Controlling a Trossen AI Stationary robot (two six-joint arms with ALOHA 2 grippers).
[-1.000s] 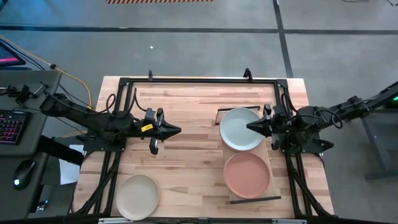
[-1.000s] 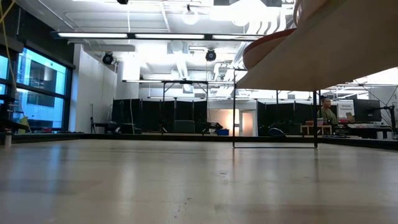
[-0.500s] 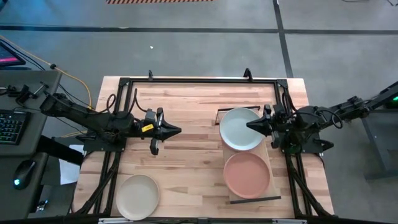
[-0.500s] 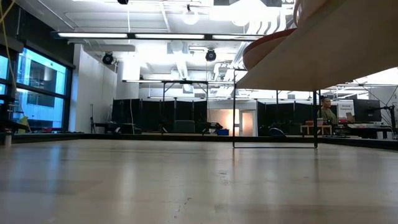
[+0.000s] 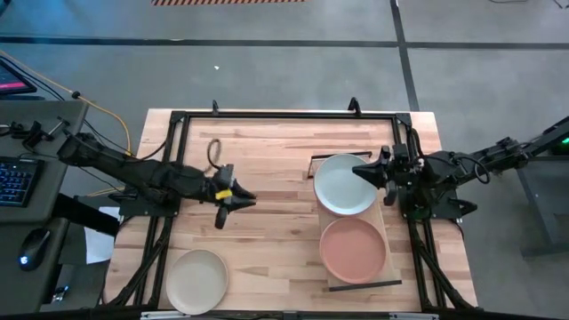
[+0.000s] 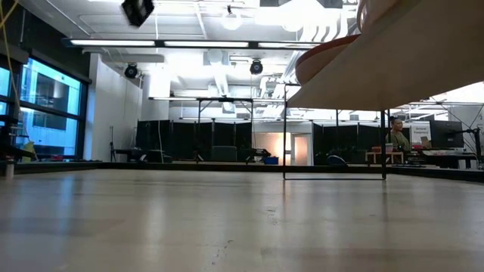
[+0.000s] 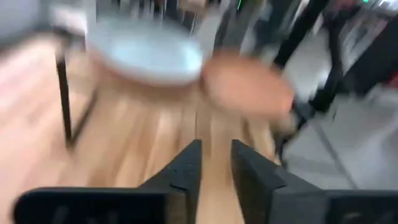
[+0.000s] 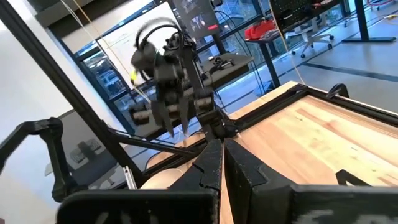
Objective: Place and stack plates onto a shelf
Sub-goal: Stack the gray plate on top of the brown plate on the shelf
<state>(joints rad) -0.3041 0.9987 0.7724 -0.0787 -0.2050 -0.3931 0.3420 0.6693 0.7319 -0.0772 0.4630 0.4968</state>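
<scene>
Swinging toward the near edge since a moment ago, the left gripper (image 5: 242, 203) now angles down over bare worktop (image 5: 267, 142) at mid-table, where before it pointed level toward the shelf (image 5: 384, 233). Its fingers (image 7: 186, 168) stand a narrow gap apart and hold nothing. The right gripper (image 5: 359, 170) has edged slightly back from the table's near side and sits over the rim of the pale blue-grey plate (image 5: 342, 185), fingers (image 8: 208, 163) pressed together, empty. That plate and the terracotta plate (image 5: 353, 250) lie side by side on the shelf, nearly touching. The sage-cream plate (image 5: 197, 280) rests at the near left corner, close to the edge, unmoved. Open wood lies between the left gripper and the shelf.
</scene>
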